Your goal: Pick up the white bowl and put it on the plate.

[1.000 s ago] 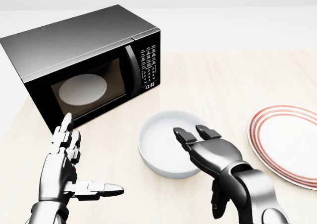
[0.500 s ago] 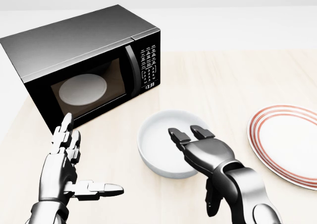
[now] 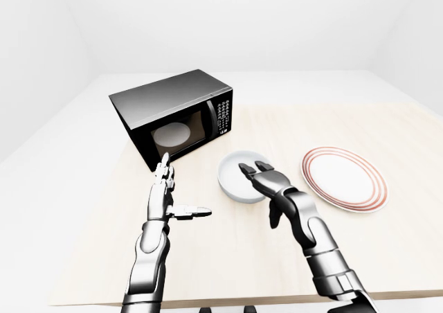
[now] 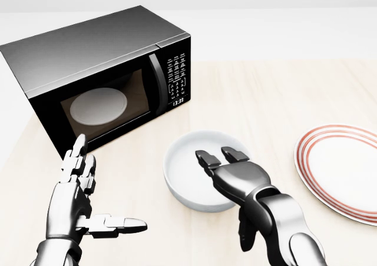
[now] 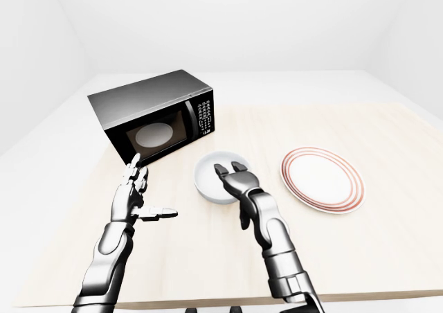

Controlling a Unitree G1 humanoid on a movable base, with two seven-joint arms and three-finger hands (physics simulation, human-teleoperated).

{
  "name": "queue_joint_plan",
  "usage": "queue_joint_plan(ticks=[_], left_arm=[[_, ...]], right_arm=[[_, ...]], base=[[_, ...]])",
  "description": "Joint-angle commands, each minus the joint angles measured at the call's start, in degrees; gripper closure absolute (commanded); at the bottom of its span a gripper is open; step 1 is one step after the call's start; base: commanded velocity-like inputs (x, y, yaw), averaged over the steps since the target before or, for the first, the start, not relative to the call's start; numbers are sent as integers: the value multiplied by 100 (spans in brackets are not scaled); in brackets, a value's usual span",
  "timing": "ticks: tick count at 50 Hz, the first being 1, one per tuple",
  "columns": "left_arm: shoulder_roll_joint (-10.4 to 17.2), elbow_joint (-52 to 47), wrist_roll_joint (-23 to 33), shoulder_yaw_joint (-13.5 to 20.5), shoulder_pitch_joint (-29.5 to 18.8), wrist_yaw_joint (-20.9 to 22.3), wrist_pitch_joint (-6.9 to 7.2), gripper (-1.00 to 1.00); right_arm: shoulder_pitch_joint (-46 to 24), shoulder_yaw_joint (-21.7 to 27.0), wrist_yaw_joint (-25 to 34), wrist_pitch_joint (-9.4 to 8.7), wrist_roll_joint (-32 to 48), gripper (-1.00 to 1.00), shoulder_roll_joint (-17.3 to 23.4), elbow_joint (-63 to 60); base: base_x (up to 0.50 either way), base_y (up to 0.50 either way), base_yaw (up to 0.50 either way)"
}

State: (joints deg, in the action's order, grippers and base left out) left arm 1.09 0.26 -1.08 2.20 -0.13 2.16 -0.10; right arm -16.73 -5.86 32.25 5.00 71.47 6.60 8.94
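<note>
My right hand [image 4: 227, 172] hangs open over the white bowl [image 4: 200, 169], which sits on the table between microwave [image 4: 100, 80] and plate [image 4: 341, 169] — close crookedly on the rim and I'd likely tip it.

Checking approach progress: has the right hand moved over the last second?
Yes. The right hand has crept left in the head view, further over the white bowl, which stayed put.

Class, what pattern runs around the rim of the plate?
The plate is white with concentric red rings around its rim, clearest in the head view.
</note>
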Motion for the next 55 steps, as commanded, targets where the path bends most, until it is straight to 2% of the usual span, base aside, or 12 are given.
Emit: queue_joint_plan(ticks=[1,55], left_arm=[[0,0,0,0,0,0,0,-100],[0,0,0,0,0,0,0,-100]], right_arm=[[-157,-73,-182,0,96,-100,-51,340],[-185,-188,-727,0,304,-100,-87,1074]], base=[[0,0,0],[0,0,0]])
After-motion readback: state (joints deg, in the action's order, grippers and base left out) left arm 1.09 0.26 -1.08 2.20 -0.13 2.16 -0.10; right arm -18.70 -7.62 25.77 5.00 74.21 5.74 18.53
